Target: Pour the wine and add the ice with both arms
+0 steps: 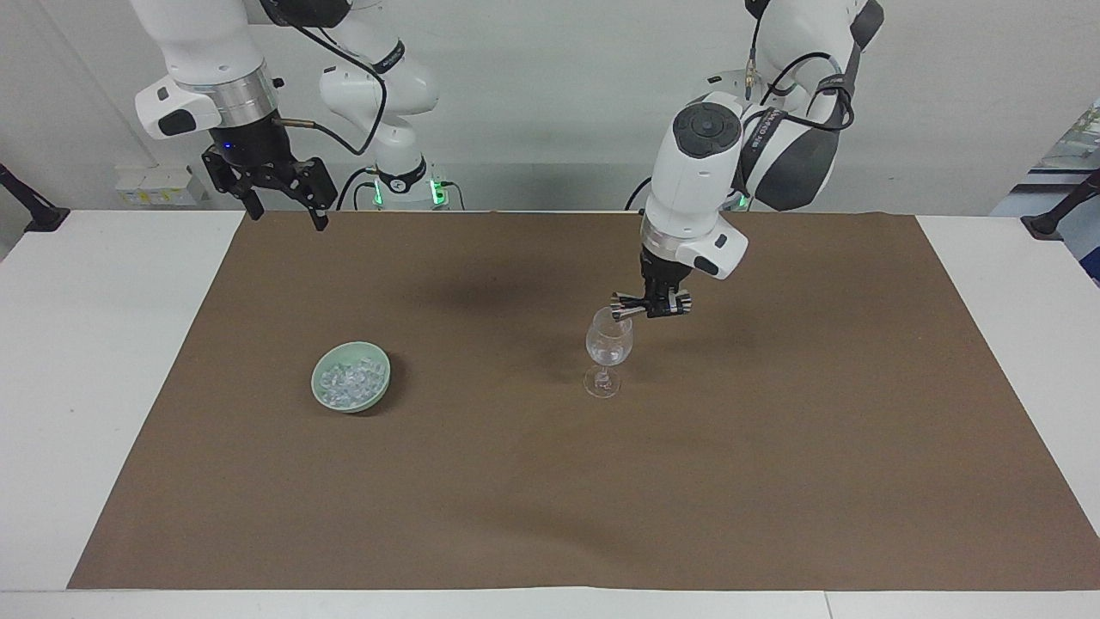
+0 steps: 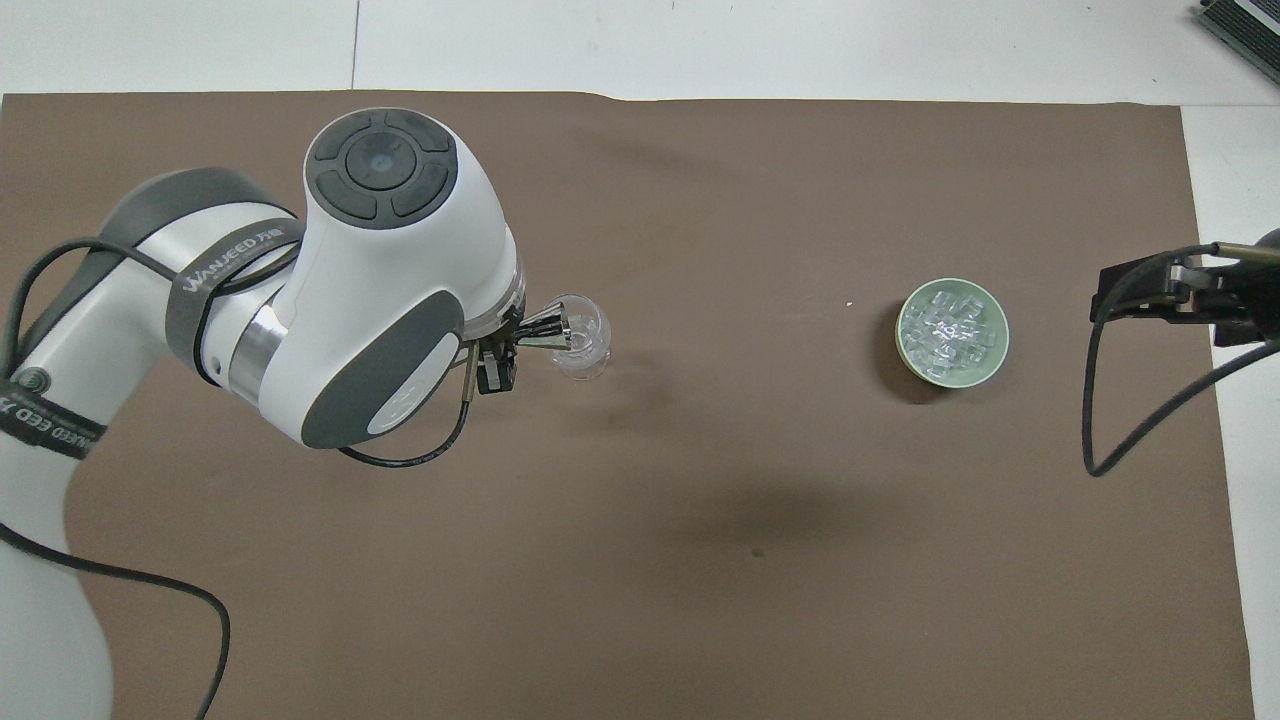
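Note:
A clear stemmed glass (image 1: 609, 344) (image 2: 582, 338) stands upright on the brown mat, toward the left arm's end. My left gripper (image 1: 662, 303) (image 2: 495, 362) is shut on a small metal jigger (image 1: 632, 304) (image 2: 545, 325). The jigger lies on its side with its mouth over the glass rim. No wine shows, and I cannot tell whether the glass holds any liquid. The ice (image 1: 348, 379) (image 2: 950, 330) fills a pale green bowl (image 1: 378, 389) (image 2: 910, 355) toward the right arm's end. My right gripper (image 1: 288, 215) (image 2: 1140, 295) waits open in the air over the mat's right edge, holding nothing.
The brown mat (image 1: 550, 499) (image 2: 700, 560) covers most of the white table (image 1: 103, 387). A black cable (image 2: 1110, 420) loops down from the right arm over the mat's edge.

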Robot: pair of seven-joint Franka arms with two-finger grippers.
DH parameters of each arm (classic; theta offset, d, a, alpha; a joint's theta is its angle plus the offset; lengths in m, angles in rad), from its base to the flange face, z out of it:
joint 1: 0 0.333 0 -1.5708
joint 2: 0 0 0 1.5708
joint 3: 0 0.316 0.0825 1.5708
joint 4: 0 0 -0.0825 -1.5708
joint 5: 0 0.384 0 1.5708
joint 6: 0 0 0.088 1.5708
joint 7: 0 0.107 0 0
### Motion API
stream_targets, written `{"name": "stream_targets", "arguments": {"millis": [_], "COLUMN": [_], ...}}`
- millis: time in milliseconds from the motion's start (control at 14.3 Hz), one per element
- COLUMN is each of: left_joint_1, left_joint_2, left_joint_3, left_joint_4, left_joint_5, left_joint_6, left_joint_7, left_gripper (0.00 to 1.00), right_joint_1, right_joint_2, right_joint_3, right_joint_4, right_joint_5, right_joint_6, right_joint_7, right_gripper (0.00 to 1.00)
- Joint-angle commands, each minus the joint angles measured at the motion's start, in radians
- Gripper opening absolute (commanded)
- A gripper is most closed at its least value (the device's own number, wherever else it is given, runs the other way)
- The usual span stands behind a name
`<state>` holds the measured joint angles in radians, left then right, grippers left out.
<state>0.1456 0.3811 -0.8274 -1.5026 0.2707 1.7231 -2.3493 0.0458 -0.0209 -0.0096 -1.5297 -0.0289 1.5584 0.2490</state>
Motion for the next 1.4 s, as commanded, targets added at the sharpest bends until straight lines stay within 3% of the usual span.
{"name": "stream_targets", "arguments": {"millis": [0, 1328], "left_joint_1": [-0.024, -0.037], "left_joint_2": [0.021, 0.025], "left_joint_3": [-0.007, -0.024], "left_joint_4": [0.041, 0.053], "left_joint_5": [0.048, 0.113], "left_joint_6": [-0.039, -0.059], "left_joint_7": [-0.033, -0.068], "left_gripper": [0.0, 0.0], "right_joint_1": [-0.009, -0.006], "right_joint_2": [-0.011, -0.013], "right_joint_3": [0.0, 0.007], "right_joint_4": [-0.012, -0.013], "right_joint_5": [0.02, 0.02], "right_joint_6": [-0.009, -0.001], "right_joint_7": [-0.004, -0.01], "right_gripper": [1.0, 1.0]}}
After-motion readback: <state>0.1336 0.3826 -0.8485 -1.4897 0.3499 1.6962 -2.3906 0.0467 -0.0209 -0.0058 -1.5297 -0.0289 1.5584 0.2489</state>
